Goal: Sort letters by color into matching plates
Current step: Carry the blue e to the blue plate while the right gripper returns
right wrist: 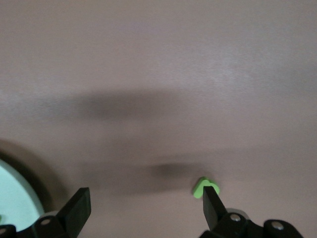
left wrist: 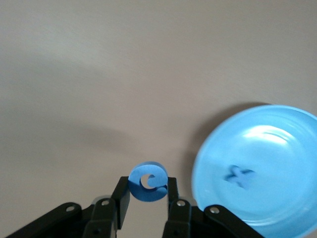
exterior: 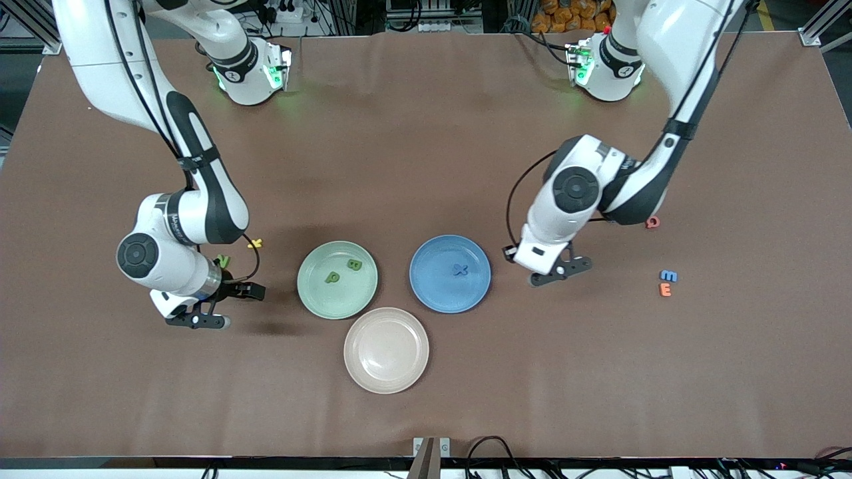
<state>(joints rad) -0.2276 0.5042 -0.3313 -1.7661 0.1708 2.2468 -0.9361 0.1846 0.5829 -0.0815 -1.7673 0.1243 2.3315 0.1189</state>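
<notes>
I have the left gripper (left wrist: 146, 198) pinching a small blue letter (left wrist: 147, 181) by its flat edges just beside the blue plate (exterior: 450, 273), foam that I judge light and squashy, while the right gripper (exterior: 223, 306) waits near the green plate (exterior: 337, 279), jaws spread.

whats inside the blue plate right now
One blue letter X lies flat near the middle of the blue plate. Nothing else shows in it, and nothing covers it. The left gripper, beside the plate, holds another blue letter.
</notes>
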